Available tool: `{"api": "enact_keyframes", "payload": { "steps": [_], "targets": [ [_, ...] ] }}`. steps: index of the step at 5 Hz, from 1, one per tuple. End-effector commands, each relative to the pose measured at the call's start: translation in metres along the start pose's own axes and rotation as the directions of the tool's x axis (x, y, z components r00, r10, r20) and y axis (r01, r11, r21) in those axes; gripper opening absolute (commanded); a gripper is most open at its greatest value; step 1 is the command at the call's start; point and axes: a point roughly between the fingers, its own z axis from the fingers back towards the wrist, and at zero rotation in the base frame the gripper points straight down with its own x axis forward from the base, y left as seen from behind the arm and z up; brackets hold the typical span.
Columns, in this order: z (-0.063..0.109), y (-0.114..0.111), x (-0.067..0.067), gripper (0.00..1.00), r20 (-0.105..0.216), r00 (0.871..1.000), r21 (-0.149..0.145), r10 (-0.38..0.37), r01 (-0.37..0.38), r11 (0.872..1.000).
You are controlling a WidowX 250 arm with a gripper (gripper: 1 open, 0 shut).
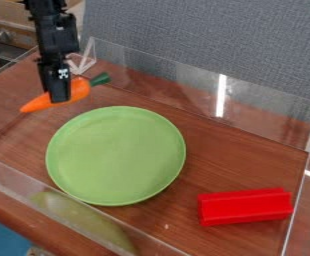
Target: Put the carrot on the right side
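The carrot (54, 96) is a small orange toy with a dark green stem tip, hanging in the air above the table's back left, its point to the left. My gripper (62, 85) comes down from the top left and is shut on the carrot at its middle. The carrot hovers just beyond the far left edge of the green plate (118, 155), clear of the wooden table (238, 140).
A red rectangular block (246, 206) lies at the front right. Clear acrylic walls (225, 95) ring the table. A grey fabric panel (198, 35) stands behind. A pale greenish shape (78, 220) shows by the front wall.
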Motion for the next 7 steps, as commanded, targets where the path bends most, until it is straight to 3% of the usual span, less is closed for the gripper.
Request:
{"api": "enact_keyframes", "payload": {
  "steps": [1,3,4,5,6,7],
  "targets": [
    [0.028,-0.023,0.007,0.0,0.049,0.999,0.078,0.009,-0.012,0.997],
    [0.038,-0.071,0.032,0.0,0.078,0.997,0.11,0.002,-0.011,0.994],
    [0.033,-0.102,0.058,0.0,0.077,0.996,0.115,-0.04,0.031,0.993],
    [0.016,-0.132,0.084,0.0,0.064,0.99,0.1,-0.125,0.118,0.988],
    [-0.016,-0.155,0.106,0.0,0.026,0.98,0.07,-0.197,0.195,0.978],
    [-0.042,-0.16,0.113,0.0,0.012,0.969,0.029,-0.249,0.248,0.968]
  ]
}}
